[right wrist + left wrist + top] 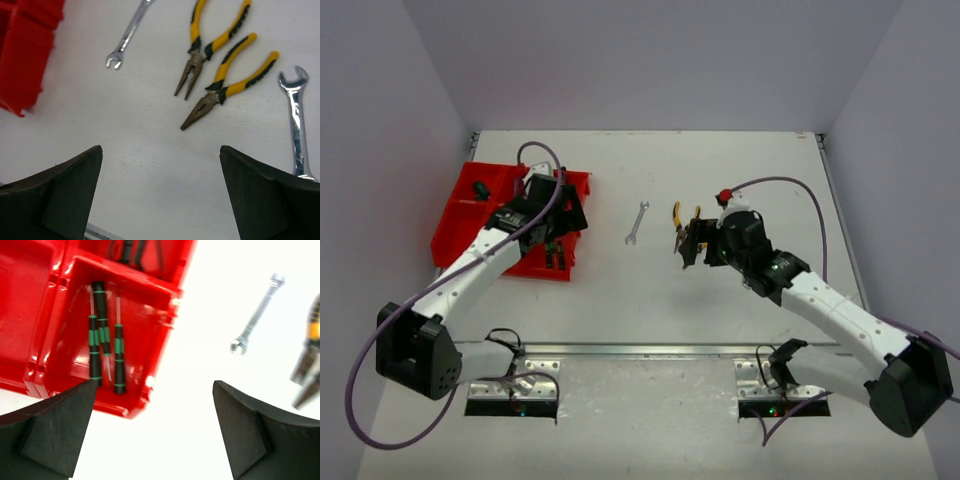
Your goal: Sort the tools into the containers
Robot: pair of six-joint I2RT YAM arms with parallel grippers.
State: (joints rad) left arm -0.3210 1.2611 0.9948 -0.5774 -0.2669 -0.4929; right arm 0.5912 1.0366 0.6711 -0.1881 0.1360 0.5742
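The red tray (460, 215) lies at the left. One of its compartments (150, 330) holds three green-banded black screwdrivers (105, 335). My left gripper (155, 385) hangs open and empty over the tray's right edge (560, 222). A silver wrench (636, 222) (255, 315) (127, 35) lies on the table between the arms. Two yellow-handled pliers (200, 55) (225, 85) lie side by side just beyond my right gripper (161, 148) (688, 245). That gripper is open with only bare table between its fingers. A second wrench (297, 125) lies to the right of the pliers.
A dark-handled tool (480, 188) rests in the tray's back left compartment. More dark tools show in the compartment behind the screwdrivers (135, 250). A small red object (725, 195) sits by the right wrist. White walls close the table on three sides.
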